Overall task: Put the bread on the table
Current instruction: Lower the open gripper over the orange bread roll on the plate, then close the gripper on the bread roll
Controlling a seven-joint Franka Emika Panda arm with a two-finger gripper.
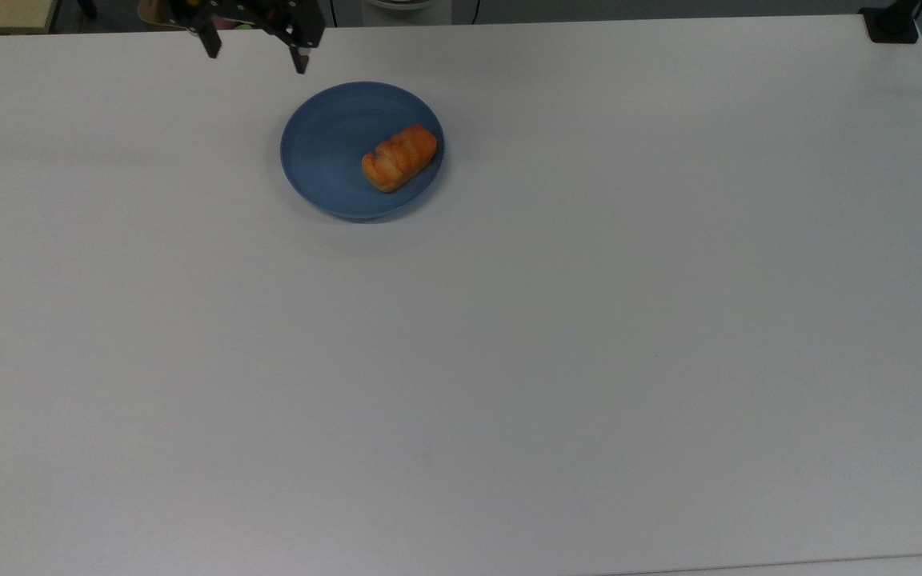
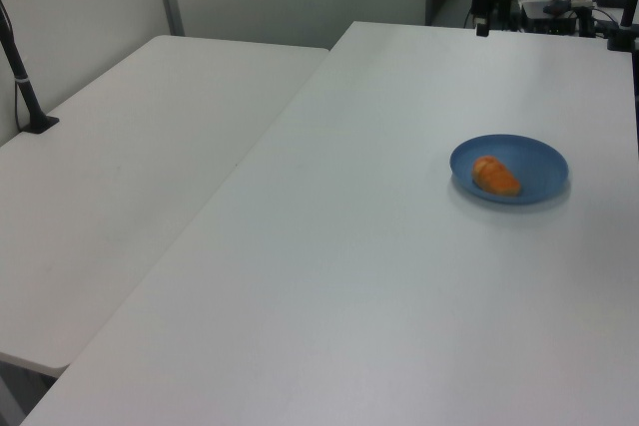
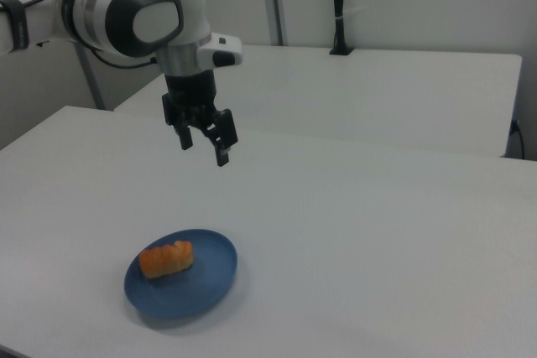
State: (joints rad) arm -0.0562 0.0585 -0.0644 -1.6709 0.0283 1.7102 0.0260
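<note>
One bread (image 1: 399,158) lies on one blue plate (image 1: 325,136) on the table (image 1: 509,360); the hand (image 3: 204,144) hangs spread, empty.

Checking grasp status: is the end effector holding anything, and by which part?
Nothing. The end effector hangs open above the table; the bread lies on the blue plate.

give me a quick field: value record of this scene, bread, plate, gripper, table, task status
bread: orange-golden roll lying on the plate, toward the top view's right side of it
plate: round, blue, resting on the table
gripper: open, empty, in the air above the table, apart from plate and bread
table: plain white top
second table: white, butted against the first at the left view's left
task status: bread not yet grasped, not yet on the table
</note>
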